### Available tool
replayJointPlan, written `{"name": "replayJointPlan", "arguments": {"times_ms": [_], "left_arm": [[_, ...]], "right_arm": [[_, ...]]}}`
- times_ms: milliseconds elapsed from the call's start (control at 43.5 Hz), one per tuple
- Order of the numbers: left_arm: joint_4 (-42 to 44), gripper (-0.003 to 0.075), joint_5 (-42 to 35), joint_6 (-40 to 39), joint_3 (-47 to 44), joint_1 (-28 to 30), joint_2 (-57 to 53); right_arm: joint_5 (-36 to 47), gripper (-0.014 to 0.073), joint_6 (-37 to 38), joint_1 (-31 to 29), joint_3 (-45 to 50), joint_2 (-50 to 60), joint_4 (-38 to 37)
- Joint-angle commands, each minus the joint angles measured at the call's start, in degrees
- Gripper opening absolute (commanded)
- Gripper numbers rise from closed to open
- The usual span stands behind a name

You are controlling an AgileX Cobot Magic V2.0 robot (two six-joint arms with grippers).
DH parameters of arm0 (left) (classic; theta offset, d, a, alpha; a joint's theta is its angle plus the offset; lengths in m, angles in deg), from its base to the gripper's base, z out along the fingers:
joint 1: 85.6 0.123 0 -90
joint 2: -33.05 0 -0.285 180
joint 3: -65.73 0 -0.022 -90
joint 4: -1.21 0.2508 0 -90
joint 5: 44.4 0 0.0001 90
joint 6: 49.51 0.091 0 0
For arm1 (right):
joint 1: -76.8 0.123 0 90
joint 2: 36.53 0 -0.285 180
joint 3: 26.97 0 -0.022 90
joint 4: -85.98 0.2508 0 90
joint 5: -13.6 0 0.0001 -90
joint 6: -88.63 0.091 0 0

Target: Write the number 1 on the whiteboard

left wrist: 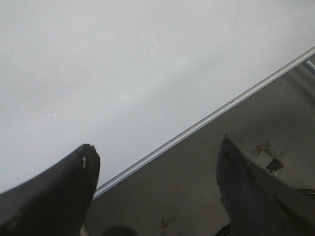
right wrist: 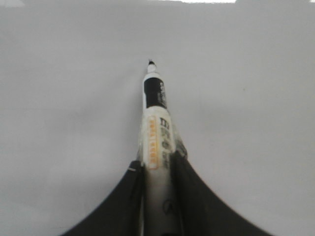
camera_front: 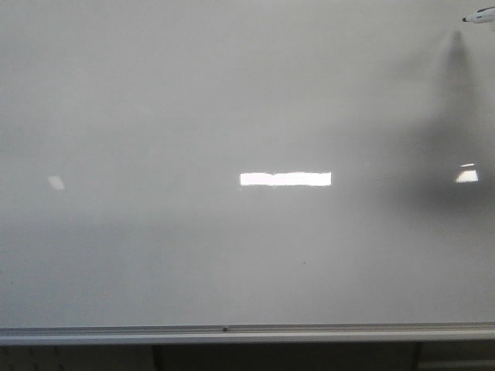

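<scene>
The whiteboard [camera_front: 193, 100] fills the front view, glossy white-grey with a silver bottom rail [camera_front: 247, 334]. No black stroke of a number 1 shows on it. My right gripper [right wrist: 156, 164] is shut on a white marker pen [right wrist: 156, 132] with a black tip, pointing at the board; I cannot tell if the tip touches. The pen tip [camera_front: 473, 17] shows at the front view's top right corner, its shadow below it. My left gripper [left wrist: 157, 152] is open and empty, low by the board's rail [left wrist: 206, 120].
Bright light reflections [camera_front: 285, 178] lie on the board's middle and at its right [camera_front: 466, 175]. Below the rail is a dark surface [left wrist: 197, 187] with a few scuffs.
</scene>
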Motion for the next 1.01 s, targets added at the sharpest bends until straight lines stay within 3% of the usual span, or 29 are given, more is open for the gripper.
{"name": "replayJointPlan", "arguments": {"times_ms": [0, 368, 735, 988], "left_arm": [[-1.05, 0.0493, -3.7, -0.63, 1.44, 0.14, -0.31], [-1.05, 0.0493, -3.7, -0.63, 1.44, 0.14, -0.31], [-1.05, 0.0493, -3.7, -0.63, 1.44, 0.14, -0.31], [-1.05, 0.0493, -3.7, -0.63, 1.44, 0.14, -0.31]], "right_arm": [[3.89, -0.006, -0.07, -0.37, -2.07, 0.18, -0.01], [1.83, -0.006, -0.07, -0.37, -2.07, -0.42, -0.01], [-16.26, -0.006, -0.07, -0.37, -1.97, -5.61, -0.01], [-18.87, -0.006, -0.14, -0.37, -4.58, -1.77, -0.01]]}}
